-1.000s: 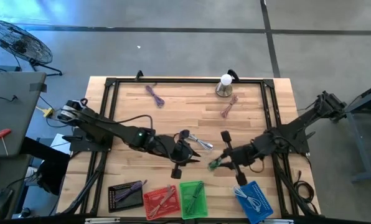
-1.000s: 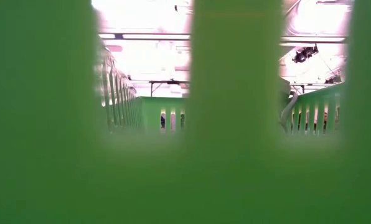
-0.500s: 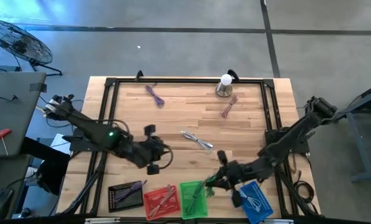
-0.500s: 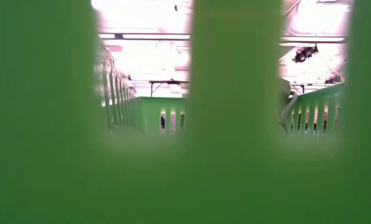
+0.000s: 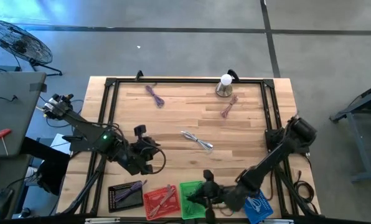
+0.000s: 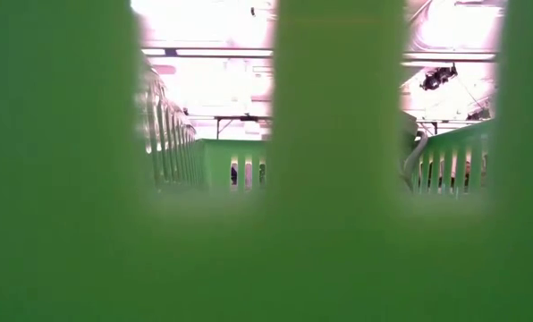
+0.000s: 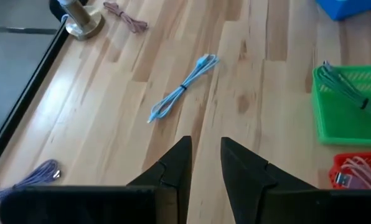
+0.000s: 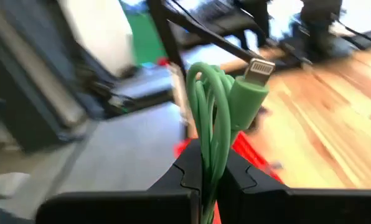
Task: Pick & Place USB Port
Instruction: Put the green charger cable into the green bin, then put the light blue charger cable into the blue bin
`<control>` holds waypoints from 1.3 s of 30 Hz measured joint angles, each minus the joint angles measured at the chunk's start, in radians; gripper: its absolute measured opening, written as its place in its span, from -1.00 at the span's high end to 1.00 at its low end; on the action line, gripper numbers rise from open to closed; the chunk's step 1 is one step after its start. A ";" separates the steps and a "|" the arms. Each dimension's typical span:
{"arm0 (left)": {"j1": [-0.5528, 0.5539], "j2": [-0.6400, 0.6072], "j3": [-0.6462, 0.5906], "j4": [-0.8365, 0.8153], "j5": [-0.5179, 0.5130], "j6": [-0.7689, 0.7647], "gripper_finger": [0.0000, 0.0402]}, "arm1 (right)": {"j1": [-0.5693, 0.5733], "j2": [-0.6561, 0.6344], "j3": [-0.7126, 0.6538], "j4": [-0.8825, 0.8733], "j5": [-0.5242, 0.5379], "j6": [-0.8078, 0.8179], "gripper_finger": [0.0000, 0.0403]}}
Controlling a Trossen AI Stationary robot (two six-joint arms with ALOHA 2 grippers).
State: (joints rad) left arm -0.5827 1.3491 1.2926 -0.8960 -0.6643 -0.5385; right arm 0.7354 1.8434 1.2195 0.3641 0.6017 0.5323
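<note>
My right gripper (image 5: 201, 198) hangs over the green basket (image 5: 192, 188) at the table's near edge and is shut on a coiled green cable (image 8: 215, 106). The cable's white-tipped plug (image 8: 260, 67) shows in the right wrist view. My left gripper (image 5: 143, 148) hovers left of centre with its fingers a narrow gap apart (image 7: 206, 171) and holds nothing. A light blue cable (image 5: 197, 142) (image 7: 184, 87) lies loose on the wood ahead of it. The low view shows only green basket slats (image 6: 338, 179). My right gripper pinches the green cable's folded bundle (image 8: 205, 158) between its two fingers, several strands together. The fingers reach from the table's right toward its left. The loops and the plug end stick out beyond the fingertips, and the cable is lifted clear of the table.
Along the near edge stand a black basket (image 5: 124, 194), a red basket (image 5: 159, 202), the green one and a blue basket (image 5: 256, 203), each with cables in it. A purple cable (image 5: 154, 95), a pink cable (image 5: 228, 107) and a metal stand (image 5: 224, 86) sit near the far edge.
My right gripper has carried the green cable from the table's middle right toward the near edge and leftward, and it is now above the green basket. My left gripper has drawn back toward the table's left, away from the light blue cable, which has stayed where it was.
</note>
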 joint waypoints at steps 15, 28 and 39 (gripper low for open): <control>0.000 0.000 0.000 -0.097 0.005 0.024 0.60 | -0.023 0.162 0.146 -0.375 0.109 0.460 0.88; 0.000 0.000 0.000 -0.110 0.003 0.124 0.60 | -0.024 0.162 0.148 -0.289 0.059 0.423 0.43; 0.000 0.000 0.000 -0.110 -0.008 0.187 0.60 | -0.081 0.032 0.147 -0.438 -0.023 0.183 0.47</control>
State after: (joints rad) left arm -0.5831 1.3495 1.2926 -1.0061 -0.6727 -0.3517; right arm 0.6542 1.8756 1.3666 -0.0735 0.5784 0.7154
